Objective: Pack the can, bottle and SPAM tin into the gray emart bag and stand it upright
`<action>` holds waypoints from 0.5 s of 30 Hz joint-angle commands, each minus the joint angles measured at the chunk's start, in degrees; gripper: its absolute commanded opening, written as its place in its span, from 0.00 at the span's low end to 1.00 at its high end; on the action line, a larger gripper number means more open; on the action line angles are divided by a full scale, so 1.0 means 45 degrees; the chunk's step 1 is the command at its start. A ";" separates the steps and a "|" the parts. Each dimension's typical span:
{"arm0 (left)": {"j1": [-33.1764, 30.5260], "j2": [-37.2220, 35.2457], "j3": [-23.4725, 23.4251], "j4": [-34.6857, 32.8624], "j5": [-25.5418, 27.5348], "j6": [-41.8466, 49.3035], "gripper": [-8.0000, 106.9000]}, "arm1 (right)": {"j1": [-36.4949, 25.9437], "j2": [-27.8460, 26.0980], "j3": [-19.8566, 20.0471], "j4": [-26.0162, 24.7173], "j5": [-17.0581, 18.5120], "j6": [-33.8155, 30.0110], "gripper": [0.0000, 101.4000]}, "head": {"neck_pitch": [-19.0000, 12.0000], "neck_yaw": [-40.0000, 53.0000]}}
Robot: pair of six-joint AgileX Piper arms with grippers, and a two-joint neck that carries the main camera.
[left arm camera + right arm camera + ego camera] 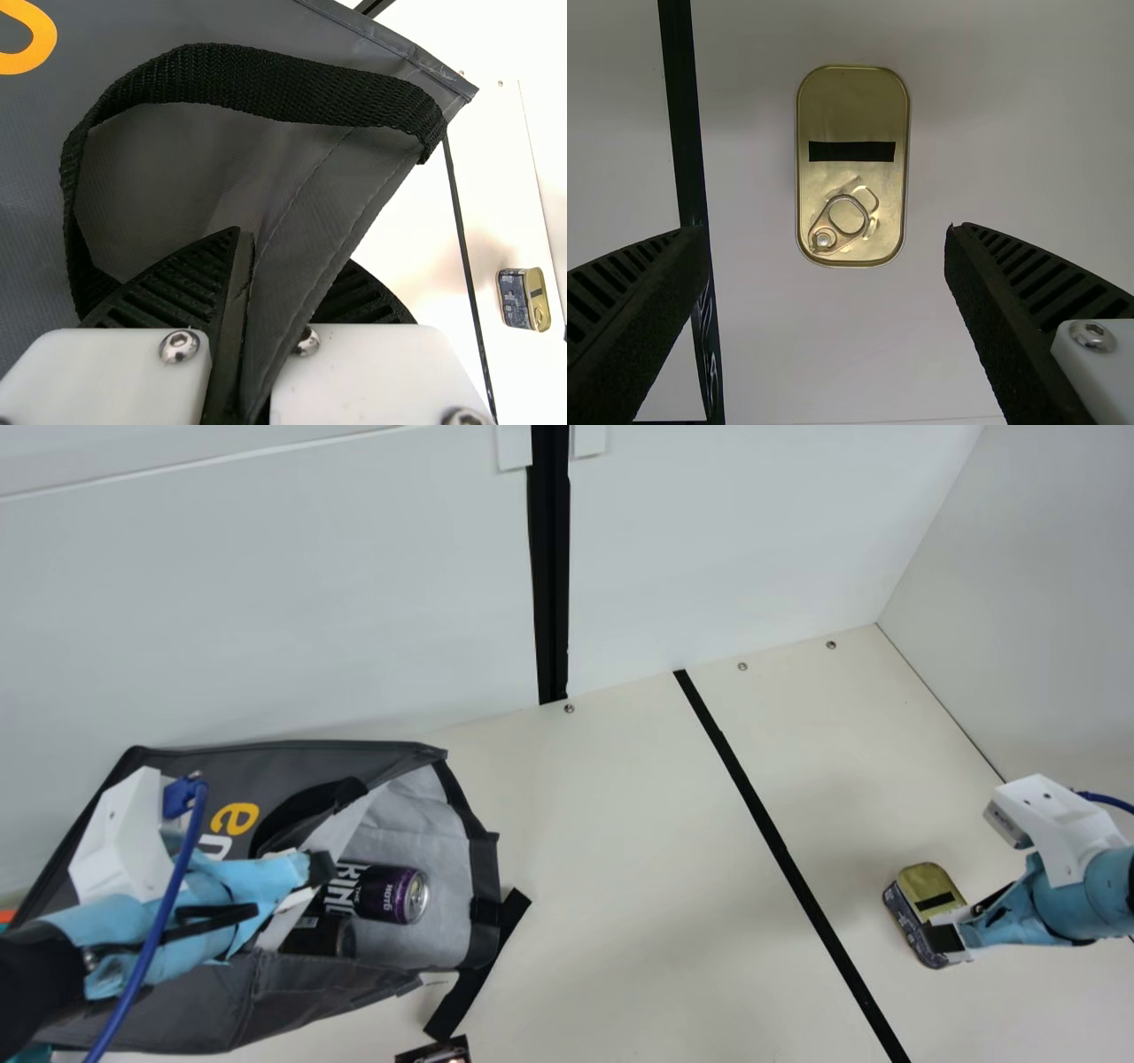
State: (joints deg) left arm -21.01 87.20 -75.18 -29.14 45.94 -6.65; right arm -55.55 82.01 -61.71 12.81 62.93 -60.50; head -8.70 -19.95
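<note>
SPAM tin (855,106) lies just beyond my spread right claw (826,227), the nearer one, nearly centred on its opening; its long axis follows my reach, so closing should span the narrow width.

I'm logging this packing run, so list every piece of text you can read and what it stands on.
"e": gray fabric bag, orange; a white letter, likely "m", follows, partly hidden.
"THE": purple-and-black metal can.
"HOT6": same can, small.
"KING", probably: same can, large white letters, partly covered.
Too small to read: the side of the gold-topped rectangular tin and the label on the dark cylinder.
</note>
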 commanded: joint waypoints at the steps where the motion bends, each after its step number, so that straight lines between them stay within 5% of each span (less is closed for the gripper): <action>1: 0.0000 0.0000 0.0000 0.0000 0.0000 0.0000 0.00 | 0.0035 0.0139 0.0018 -0.0008 -0.0190 -0.0010 0.94 | -0.0289 -0.0011; 15: 0.0000 0.0000 0.0000 0.0000 0.0000 0.0000 0.00 | 0.0535 0.1449 0.0191 -0.0075 -0.1479 0.0102 0.94 | -0.0289 -0.0011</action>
State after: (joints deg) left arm -21.01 87.20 -75.18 -29.14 45.94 -6.65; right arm -53.17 88.17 -60.86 12.44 56.68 -60.18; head -8.70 -19.86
